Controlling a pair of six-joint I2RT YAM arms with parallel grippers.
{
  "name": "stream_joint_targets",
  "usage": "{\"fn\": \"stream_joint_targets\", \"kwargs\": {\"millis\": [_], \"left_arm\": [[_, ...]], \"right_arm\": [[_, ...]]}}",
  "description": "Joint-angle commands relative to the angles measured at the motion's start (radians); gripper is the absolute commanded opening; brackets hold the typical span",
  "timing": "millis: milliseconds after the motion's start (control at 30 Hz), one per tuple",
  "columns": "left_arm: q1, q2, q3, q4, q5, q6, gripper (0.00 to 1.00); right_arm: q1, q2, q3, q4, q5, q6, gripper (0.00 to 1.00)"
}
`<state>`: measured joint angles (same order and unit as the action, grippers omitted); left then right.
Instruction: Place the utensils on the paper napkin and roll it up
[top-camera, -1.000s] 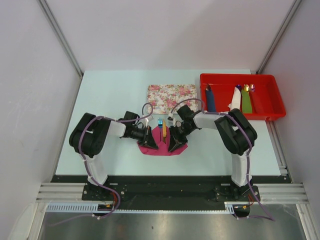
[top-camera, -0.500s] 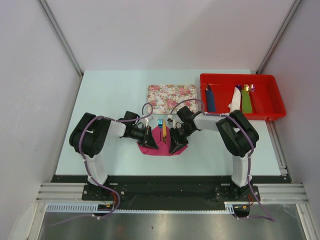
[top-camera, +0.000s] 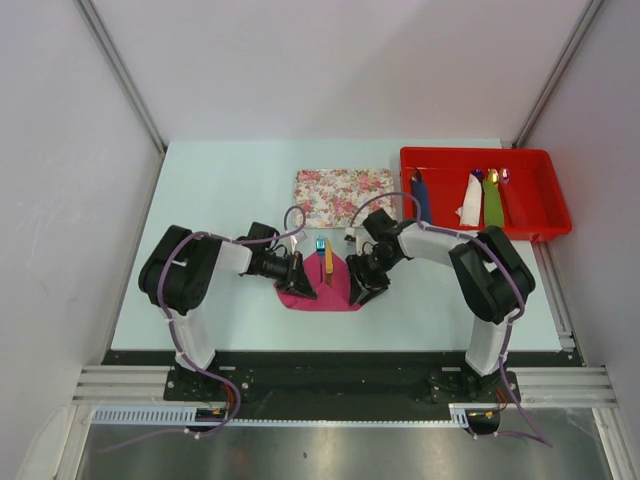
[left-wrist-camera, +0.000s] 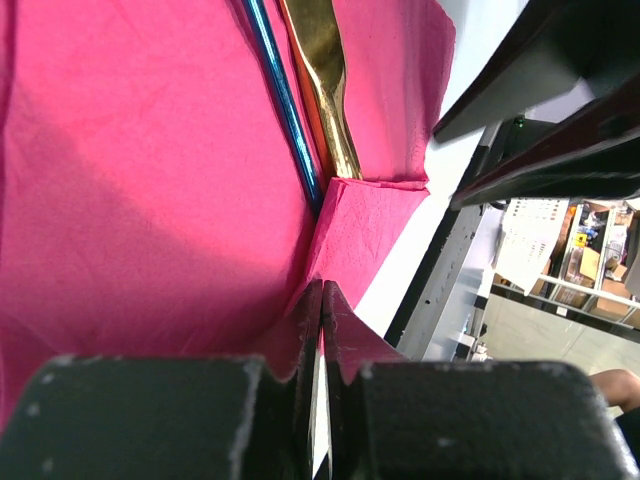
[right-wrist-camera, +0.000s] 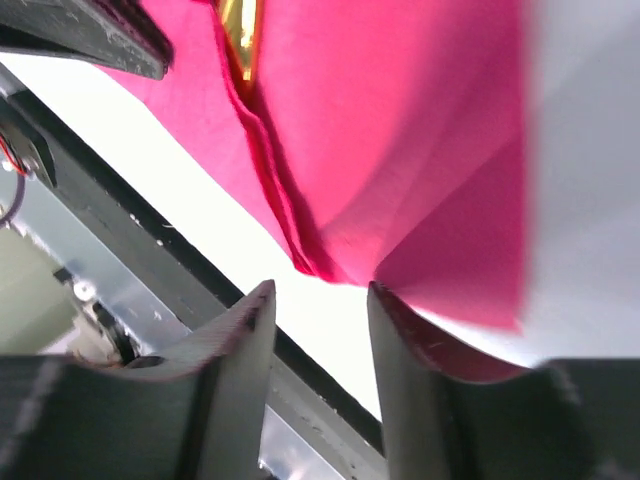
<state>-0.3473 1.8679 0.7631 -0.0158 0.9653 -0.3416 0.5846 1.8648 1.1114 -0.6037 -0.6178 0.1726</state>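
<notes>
Paper napkin (top-camera: 325, 298), magenta-pink, is lying on the pale tabletop (top-camera: 220, 200) near its front edge, between the two arms and just in front of the floral tray (top-camera: 345, 195). A gold knife (top-camera: 328, 262) is resting lengthwise along the middle of the sheet, pointing away from the arm bases. A teal fork (top-camera: 320, 244) is lying right beside it on its left, with its far end poking out past the napkin's rear edge toward the tray. In the left wrist view the two pieces are running side by side, and a small flap of the napkin is folding over their ends nearest the arm bases.

The left tool (top-camera: 308, 290) is sitting at the napkin's left side. Its wrist camera is showing the fingers (left-wrist-camera: 303, 335) pressed together with a pleat of pink paper pinched at the tips, so it is gripping the paper napkin. The right tool (top-camera: 358, 293) is standing at the napkin's right side with its fingers (right-wrist-camera: 235, 340) spread apart, a clear gap between them, holding nothing. A folded corner of the napkin is hanging just beyond that gap, and I cannot tell whether it is touching either finger.

Well apart, at the tabletop's far right, a red bin (top-camera: 545, 200) is holding rolled bundles (top-camera: 421, 200) in blue, white and green.
</notes>
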Motion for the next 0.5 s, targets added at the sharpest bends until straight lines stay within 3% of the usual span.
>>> {"fn": "stream_joint_targets", "kwargs": {"millis": [0, 67, 100, 167, 467], "left_arm": [[-0.002, 0.02, 0.004, -0.006, -0.08, 0.021, 0.06], [-0.002, 0.024, 0.004, -0.004, -0.08, 0.018, 0.06], [-0.002, 0.024, 0.004, -0.003, -0.08, 0.016, 0.06], [-0.004, 0.03, 0.004, 0.0, -0.082, 0.016, 0.06], [-0.004, 0.033, 0.004, 0.007, -0.083, 0.013, 0.06]], "right_arm": [[-0.075, -0.096, -0.013, -0.018, 0.075, 0.018, 0.49], [-0.107, -0.111, -0.018, -0.022, 0.09, 0.037, 0.53], [-0.114, -0.121, -0.016, -0.025, 0.105, 0.042, 0.61], [-0.117, -0.121, -0.015, -0.028, 0.142, 0.044, 0.67], [-0.135, 0.013, -0.002, 0.001, 0.164, 0.074, 0.69]]}}
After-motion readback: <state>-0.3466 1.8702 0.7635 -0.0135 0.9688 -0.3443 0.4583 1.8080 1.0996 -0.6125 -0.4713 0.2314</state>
